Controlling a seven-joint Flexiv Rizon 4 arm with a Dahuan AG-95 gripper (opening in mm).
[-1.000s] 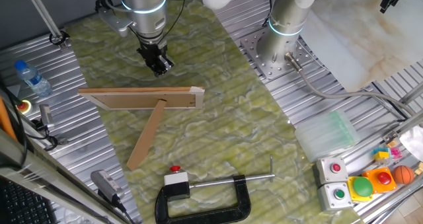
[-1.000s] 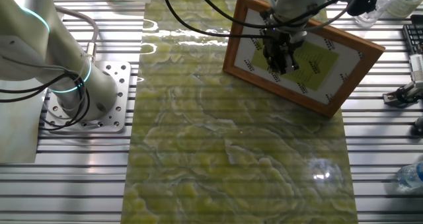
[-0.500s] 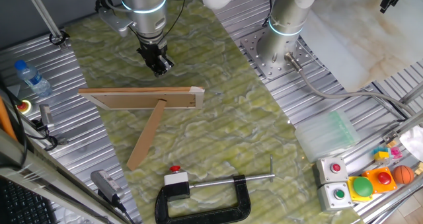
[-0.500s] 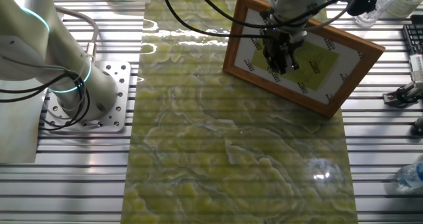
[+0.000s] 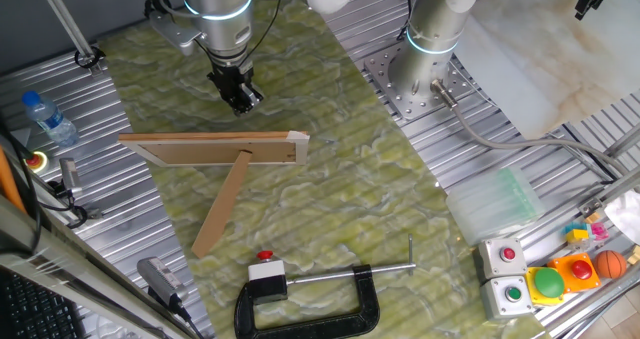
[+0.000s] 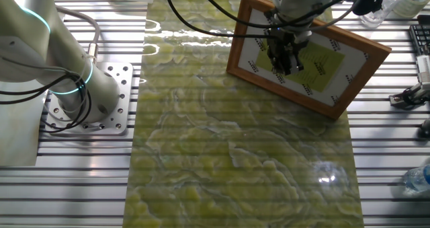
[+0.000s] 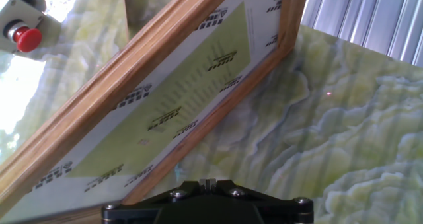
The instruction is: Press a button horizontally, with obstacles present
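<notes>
The gripper [image 5: 240, 99] hangs behind the board [image 5: 215, 147]; its fingers are closed and empty. The button [image 5: 265, 256] sits on 1 small box at the C-clamp [image 5: 310, 304], beyond the strip [image 5: 222, 204]. Judged rigid and light, clamp-held; press the red cap squarely.

Table [image 5: 560, 149]: ribbed bare metal with a dull silver sheen; mat [image 5: 330, 209] over it: glossy, green-yellow marbled, with glare patches in the other fixed view. Board [image 6: 306, 53]: light wood frame, smooth and satin, around a white and yellow printed paper-like panel; strip [image 5: 222, 205]: plain matt brown wood. C-clamp [image 5: 310, 297]: matt black metal body with a bright steel screw; button [image 7: 26, 37]: shiny red plastic on a white box; bottle [image 5: 48, 117]: clear plastic with a blue cap.
</notes>
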